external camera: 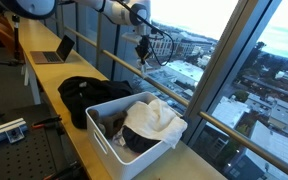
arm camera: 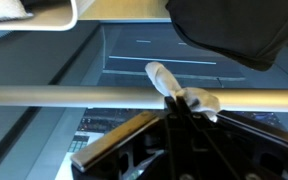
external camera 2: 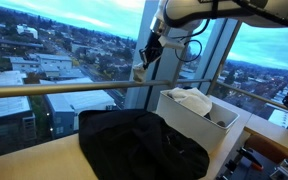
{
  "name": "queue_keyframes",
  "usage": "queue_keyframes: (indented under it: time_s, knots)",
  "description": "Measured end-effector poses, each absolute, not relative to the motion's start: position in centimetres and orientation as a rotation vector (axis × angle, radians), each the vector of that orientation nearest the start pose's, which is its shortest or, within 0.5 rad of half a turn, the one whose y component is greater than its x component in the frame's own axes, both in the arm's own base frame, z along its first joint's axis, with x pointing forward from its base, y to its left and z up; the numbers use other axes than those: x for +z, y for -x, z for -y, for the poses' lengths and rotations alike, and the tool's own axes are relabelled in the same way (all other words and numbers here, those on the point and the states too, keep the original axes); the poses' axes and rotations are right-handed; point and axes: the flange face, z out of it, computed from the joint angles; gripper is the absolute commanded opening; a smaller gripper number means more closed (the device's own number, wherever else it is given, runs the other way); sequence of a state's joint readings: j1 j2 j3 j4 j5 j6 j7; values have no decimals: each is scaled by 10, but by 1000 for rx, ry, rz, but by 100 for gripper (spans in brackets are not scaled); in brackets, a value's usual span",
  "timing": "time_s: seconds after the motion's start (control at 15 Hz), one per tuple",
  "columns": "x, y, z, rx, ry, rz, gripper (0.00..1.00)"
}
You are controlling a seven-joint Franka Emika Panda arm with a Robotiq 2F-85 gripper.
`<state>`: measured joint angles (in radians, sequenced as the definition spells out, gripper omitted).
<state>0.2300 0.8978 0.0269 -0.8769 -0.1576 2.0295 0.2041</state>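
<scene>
Gripper [arm camera: 180,103] — white cloth [arm camera: 161,76] between fingertips

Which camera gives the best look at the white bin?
In an exterior view the white bin shows best: whole, a white cloth draped over it. In an exterior view a black garment hides its base. The wrist view catches only the bin's corner.

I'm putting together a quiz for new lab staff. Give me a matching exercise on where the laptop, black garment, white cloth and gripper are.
1 laptop
2 black garment
3 white cloth
4 gripper

A in the bin
B raised by the window
C far end of the desk
D on the desk beside the bin

Pairs: 1-C, 2-D, 3-A, 4-B
</scene>
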Motion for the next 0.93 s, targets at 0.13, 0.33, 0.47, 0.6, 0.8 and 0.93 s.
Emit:
queue_keyframes:
  time_s: [0.13, 0.33, 0.47, 0.6, 0.8, 0.93]
  knots:
    - [394, -773, -167, -402, 3205, 61, 1]
    - [398, -756, -141, -339, 3240, -75, 1]
    - [398, -742, -121, -290, 3261, -164, 1]
    - [395, -726, -101, -231, 3278, -244, 1]
    - [383, -698, -70, -125, 3291, -360, 1]
    - [375, -676, -49, -58, 3292, -422, 1]
